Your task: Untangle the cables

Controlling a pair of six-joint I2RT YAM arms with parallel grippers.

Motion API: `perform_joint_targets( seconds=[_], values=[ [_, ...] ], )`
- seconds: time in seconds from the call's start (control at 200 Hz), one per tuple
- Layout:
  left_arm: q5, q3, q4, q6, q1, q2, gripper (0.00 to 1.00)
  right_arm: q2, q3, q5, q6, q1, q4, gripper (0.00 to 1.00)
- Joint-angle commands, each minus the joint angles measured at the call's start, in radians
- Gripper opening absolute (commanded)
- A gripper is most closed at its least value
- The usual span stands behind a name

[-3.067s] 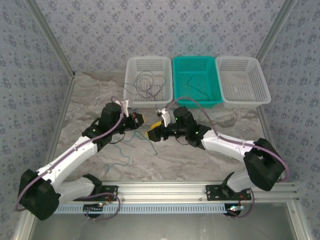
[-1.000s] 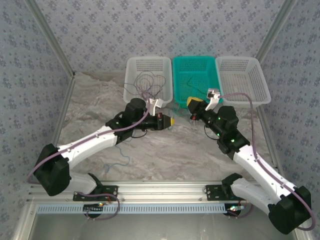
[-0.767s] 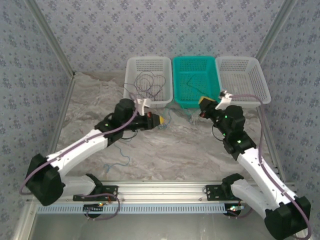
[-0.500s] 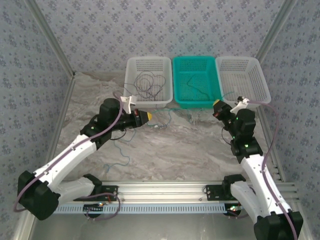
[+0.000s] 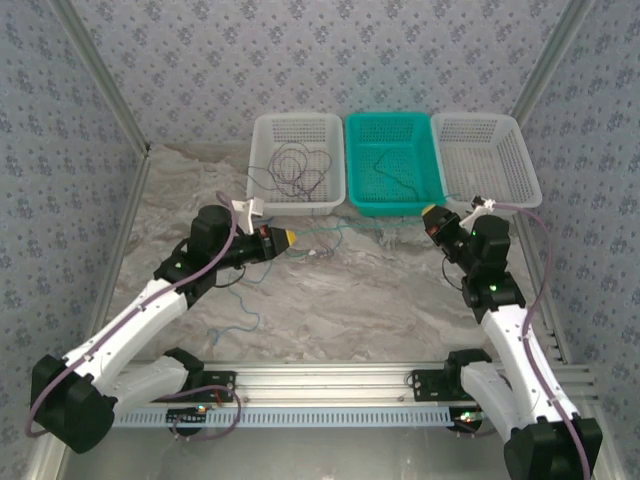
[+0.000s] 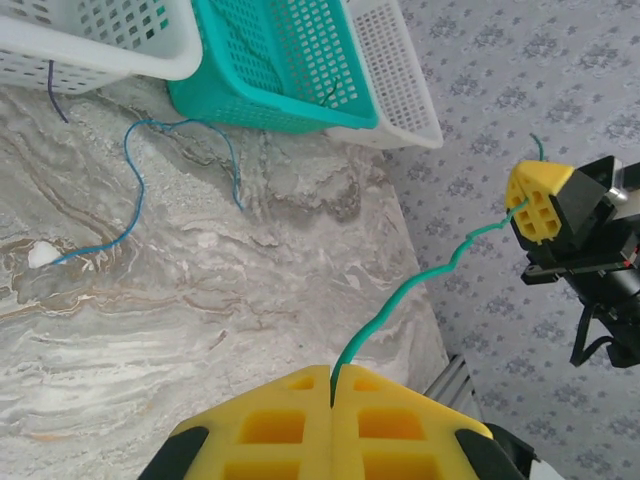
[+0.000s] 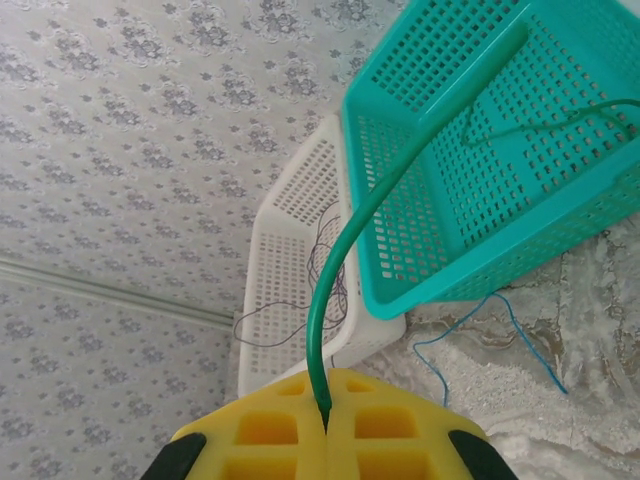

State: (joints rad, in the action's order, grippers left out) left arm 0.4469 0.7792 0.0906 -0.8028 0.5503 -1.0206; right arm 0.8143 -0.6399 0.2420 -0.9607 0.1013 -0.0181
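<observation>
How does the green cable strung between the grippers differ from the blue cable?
The green cable is clamped by both the shut left gripper and the shut right gripper; the blue cable is in neither. The green cable hangs in the air between the arms; the blue cable lies on the table. The green cable runs nearly stretched; the blue cable wanders in loose bends. Both are thin, floppy wires.

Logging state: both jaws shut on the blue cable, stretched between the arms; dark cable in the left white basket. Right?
Not blue: the left wrist view shows both jaws shut on the green cable, stretched between the arms. The blue cable lies loose on the table. The rest is right.
</observation>
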Motion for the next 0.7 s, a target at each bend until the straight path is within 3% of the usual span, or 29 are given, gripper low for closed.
perform_joint_targets(
  seconds=[0.0, 0.12, 0.245, 0.365, 0.515, 0.695],
  values=[
    [-0.144, -0.009, 0.079, 0.026, 0.009, 0.003, 0.00, 0.031, -0.070, -0.202, 0.016, -0.007, -0.038, 0.00],
    [-0.192, -0.017, 0.121, 0.050, -0.006, 0.045, 0.01, 0.051, -0.113, -0.245, -0.002, -0.062, -0.030, 0.00],
    [-0.106, -0.027, 0.035, 0.071, -0.007, 0.081, 0.40, 0.132, -0.223, -0.249, 0.033, -0.079, -0.072, 0.00],
    [-0.098, -0.033, 0.015, 0.073, -0.005, 0.113, 0.62, 0.261, -0.361, -0.351, 0.072, -0.086, -0.075, 0.00],
    [-0.119, -0.048, 0.054, 0.089, -0.005, 0.175, 0.75, 0.450, -0.506, -0.490, 0.092, -0.103, -0.098, 0.00],
    [-0.128, -0.083, 0.096, 0.091, -0.005, 0.242, 0.84, 0.685, -0.700, -0.753, 0.156, -0.065, -0.062, 0.00]
  ],
)
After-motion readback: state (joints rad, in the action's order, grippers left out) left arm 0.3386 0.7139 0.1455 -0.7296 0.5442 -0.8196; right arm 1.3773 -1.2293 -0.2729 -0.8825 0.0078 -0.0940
